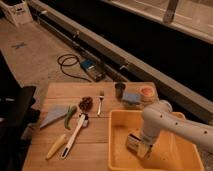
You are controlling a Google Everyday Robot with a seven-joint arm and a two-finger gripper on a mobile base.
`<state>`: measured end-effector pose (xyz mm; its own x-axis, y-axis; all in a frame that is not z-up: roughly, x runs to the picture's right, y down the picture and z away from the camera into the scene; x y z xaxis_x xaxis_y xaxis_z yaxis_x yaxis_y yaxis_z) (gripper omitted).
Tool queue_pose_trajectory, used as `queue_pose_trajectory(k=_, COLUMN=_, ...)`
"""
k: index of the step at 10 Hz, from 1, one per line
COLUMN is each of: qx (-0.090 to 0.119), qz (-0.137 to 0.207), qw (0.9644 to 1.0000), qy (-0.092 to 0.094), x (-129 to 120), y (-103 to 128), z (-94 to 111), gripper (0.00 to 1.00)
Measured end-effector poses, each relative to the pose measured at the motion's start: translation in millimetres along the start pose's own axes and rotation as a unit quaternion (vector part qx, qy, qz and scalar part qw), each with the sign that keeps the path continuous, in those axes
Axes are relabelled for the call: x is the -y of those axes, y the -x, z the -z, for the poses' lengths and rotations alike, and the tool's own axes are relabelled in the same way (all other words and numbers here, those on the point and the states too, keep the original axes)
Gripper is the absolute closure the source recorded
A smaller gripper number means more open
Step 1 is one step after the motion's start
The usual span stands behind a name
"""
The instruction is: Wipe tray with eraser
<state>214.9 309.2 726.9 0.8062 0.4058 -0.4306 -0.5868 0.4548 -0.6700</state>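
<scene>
The yellow tray (pixel 117 150) sits on the wooden table at the front right. My white arm reaches in from the right and bends down into the tray. My gripper (pixel 138 145) is low over the tray floor, left of its middle. It is shut on the eraser (pixel 133 142), a small pale grey block that rests on or just above the tray floor. The gripper's fingers are mostly hidden by the wrist and the block.
Behind the tray stand a blue-topped block (pixel 131 97), a dark cup (pixel 120 90) and an orange bowl (pixel 147 93). To the left lie a fork (pixel 100 102), a brown lump (pixel 86 103), a grey-blue cloth (pixel 53 116), a white brush (pixel 75 134) and a yellow-handled tool (pixel 56 146). A black chair (pixel 15 115) stands at the far left.
</scene>
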Motion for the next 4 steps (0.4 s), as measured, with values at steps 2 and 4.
queue_pose_trajectory(k=2, qx=-0.005, qz=-0.017, qw=0.9998, qy=-0.007, x=19.1, y=-26.7, z=6.3, gripper=1.0)
queue_pose_trajectory(k=4, qx=-0.005, qz=-0.031, qw=0.9993, qy=-0.018, x=44.0, y=-34.8, z=19.0, gripper=1.0)
